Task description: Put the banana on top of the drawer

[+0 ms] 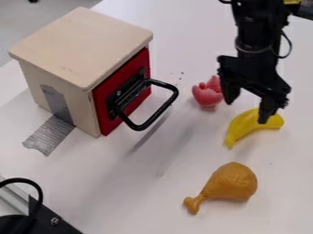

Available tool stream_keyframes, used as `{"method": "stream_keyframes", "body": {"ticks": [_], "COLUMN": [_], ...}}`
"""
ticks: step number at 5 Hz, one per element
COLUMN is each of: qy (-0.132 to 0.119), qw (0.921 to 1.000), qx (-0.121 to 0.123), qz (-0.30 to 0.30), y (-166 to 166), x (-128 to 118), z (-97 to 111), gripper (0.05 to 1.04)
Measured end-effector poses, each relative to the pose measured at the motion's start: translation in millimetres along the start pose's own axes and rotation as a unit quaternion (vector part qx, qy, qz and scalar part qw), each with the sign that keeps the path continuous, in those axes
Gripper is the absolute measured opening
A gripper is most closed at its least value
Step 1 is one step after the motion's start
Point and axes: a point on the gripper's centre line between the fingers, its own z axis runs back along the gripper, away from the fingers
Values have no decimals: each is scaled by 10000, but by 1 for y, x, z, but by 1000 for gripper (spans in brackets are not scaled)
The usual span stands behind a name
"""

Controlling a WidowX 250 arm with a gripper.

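Black hardware (52,217) sits nearest you in the lower left corner, with the toy drumstick (232,180) towards the lower right. Your banana (247,124) lies on the white table right of centre, under the gripper (249,102), whose fingers are spread with nothing pinched between them. One finger overlaps the banana's upper edge in the picture; you can't tell whether they touch.

The step in hand looks like the grasp. Bring the gripper a little towards the bottom of the frame, so the banana's middle falls between the fingers, then go straight down and close. Mind the red toy (208,94) close by the left-hand finger. For the carry, you'd want height enough to clear the black handle (161,109) and the wooden box (79,43) at upper left.

The banana's narrow tip points to the lower left; its long axis slants from there up to the right, its curve bulging towards the top of the frame.
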Motion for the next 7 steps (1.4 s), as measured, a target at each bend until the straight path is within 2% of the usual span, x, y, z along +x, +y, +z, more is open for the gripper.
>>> {"method": "stream_keyframes", "body": {"ticks": [1,2,3,4,5,6,7], "qy": [338,672,690,782,347,-67,-367], "qw": [9993,9970,9964,9957,9987,9986,9943], "qx": [71,260,331,341,323,302,274], "qz": [-169,-283,-361,-369,-166,440,959], "y": [-5,-4,-3,-3,4,45,83], "x": [1,-7,-6,-14,-9,-21,-41], "z": [-26,-45,-48,-41,2,58,102], "gripper": [1000,954,674,564,563,563,563]}}
